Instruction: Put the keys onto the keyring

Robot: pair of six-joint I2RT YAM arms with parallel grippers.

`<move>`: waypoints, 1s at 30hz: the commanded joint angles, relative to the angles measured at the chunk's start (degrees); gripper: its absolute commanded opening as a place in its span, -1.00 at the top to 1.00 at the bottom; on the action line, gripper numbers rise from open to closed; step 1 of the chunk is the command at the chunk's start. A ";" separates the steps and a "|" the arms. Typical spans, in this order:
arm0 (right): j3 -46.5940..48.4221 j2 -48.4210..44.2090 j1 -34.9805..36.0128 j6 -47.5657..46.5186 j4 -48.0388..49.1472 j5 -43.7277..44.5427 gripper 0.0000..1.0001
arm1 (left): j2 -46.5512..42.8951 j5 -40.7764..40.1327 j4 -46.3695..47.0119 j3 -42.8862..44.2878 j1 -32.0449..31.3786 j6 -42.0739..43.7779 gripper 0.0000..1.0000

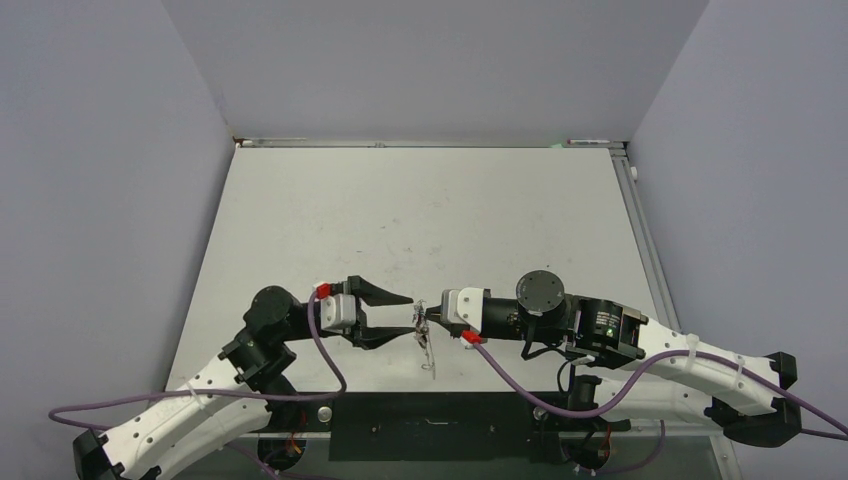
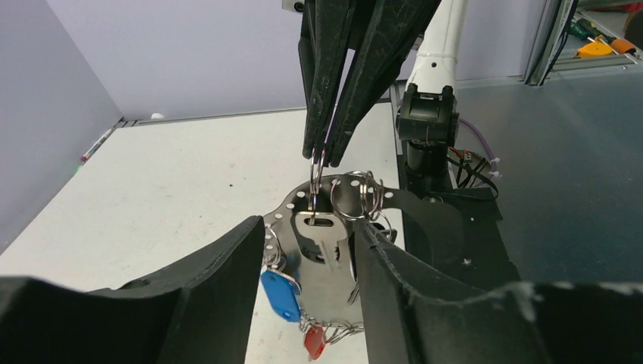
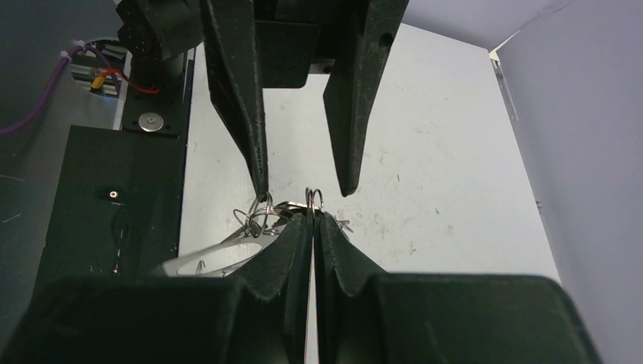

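Observation:
My right gripper (image 1: 430,312) (image 3: 312,216) is shut on the small split ring of the keys (image 3: 314,197). In the left wrist view it reaches down from above (image 2: 318,155), with a silver key (image 2: 327,241) hanging from that ring. The keyring (image 2: 292,208) is a wide silvery ring with holes and small rings, a blue tag (image 2: 280,294) and a red tag (image 2: 315,343). It hangs just behind the key, between the spread fingers of my open left gripper (image 2: 309,227) (image 1: 411,316). One left finger (image 2: 394,280) touches its rim. My right gripper bears it by the split ring.
The white table (image 1: 420,220) is walled in by grey walls on three sides. A black base plate (image 1: 430,425) lies at the near edge between the arm bases. Purple cables (image 1: 520,385) loop beside both arms.

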 commanded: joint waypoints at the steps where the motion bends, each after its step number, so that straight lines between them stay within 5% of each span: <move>1: 0.57 -0.09 0.32 0.05 5.25 -0.82 0.89 | -2.08 -0.35 2.43 0.01 0.20 -0.87 0.04; 22: -0.45 2.26 0.21 0.22 9.85 -4.54 0.89 | -1.09 -0.94 5.21 -0.56 0.22 -1.93 0.51; 30: -0.53 2.79 0.19 0.22 10.56 -5.22 0.90 | -1.08 -1.35 4.82 -0.58 0.24 -1.93 1.00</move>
